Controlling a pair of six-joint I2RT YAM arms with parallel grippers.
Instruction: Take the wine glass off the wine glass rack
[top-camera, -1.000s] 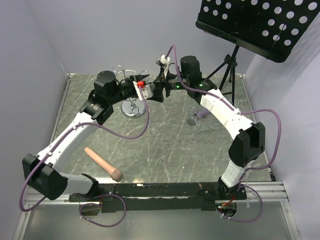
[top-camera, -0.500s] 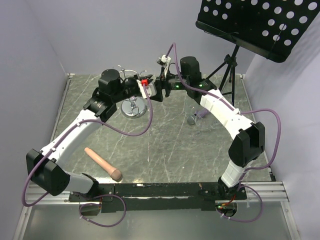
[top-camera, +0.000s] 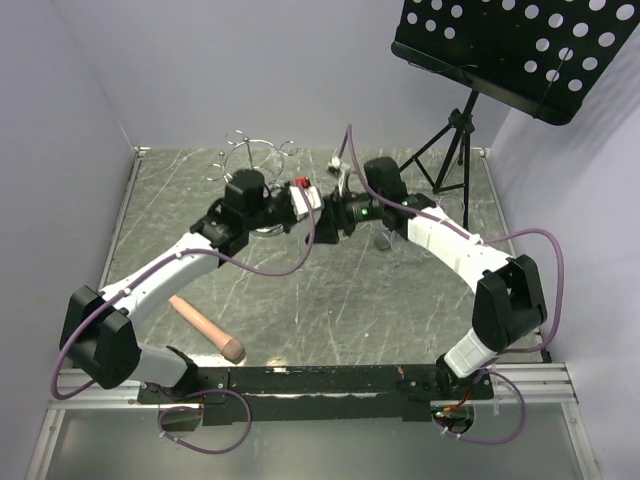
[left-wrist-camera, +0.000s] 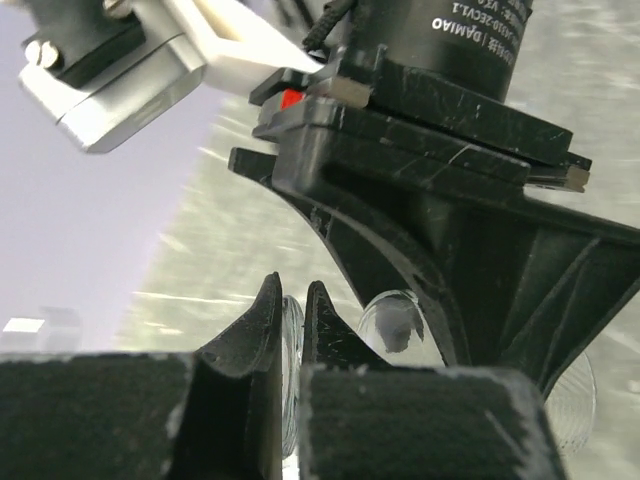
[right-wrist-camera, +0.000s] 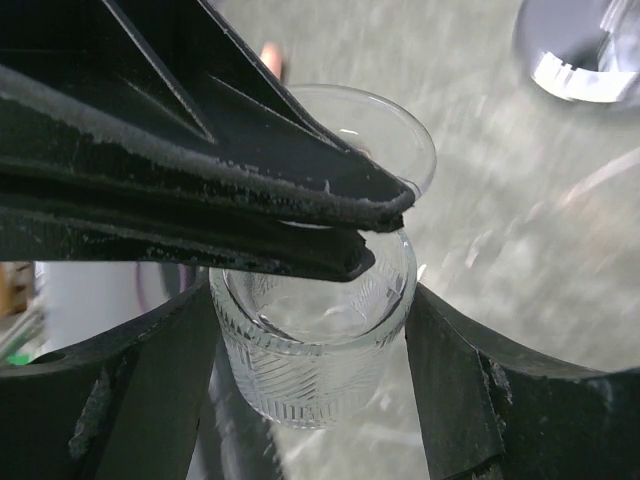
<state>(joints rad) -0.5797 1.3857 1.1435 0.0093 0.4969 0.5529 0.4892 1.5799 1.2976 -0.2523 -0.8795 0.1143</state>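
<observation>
The wine glass (right-wrist-camera: 318, 365), clear with a ribbed bowl, is held in the air between both grippers. My right gripper (right-wrist-camera: 312, 300) is shut on the bowl, one finger on each side. My left gripper (left-wrist-camera: 290, 292) is shut on a thin glass edge, and its fingers (right-wrist-camera: 330, 200) cross over the glass's foot in the right wrist view. In the top view the two grippers meet, left gripper (top-camera: 320, 205) and right gripper (top-camera: 328, 222), to the right of the wine glass rack (top-camera: 256, 152). The rack's shiny base (right-wrist-camera: 580, 50) lies behind, apart from the glass.
A pink wooden stick (top-camera: 205, 328) lies at the near left of the table. A small grey object (top-camera: 385, 240) sits under the right arm. The black music stand (top-camera: 520, 50) and its tripod (top-camera: 455, 140) stand at the far right corner.
Both grippers have moved together nearer and to the right, away from the rack, carrying the glass. The rack's top ring now stands free behind the left arm.
</observation>
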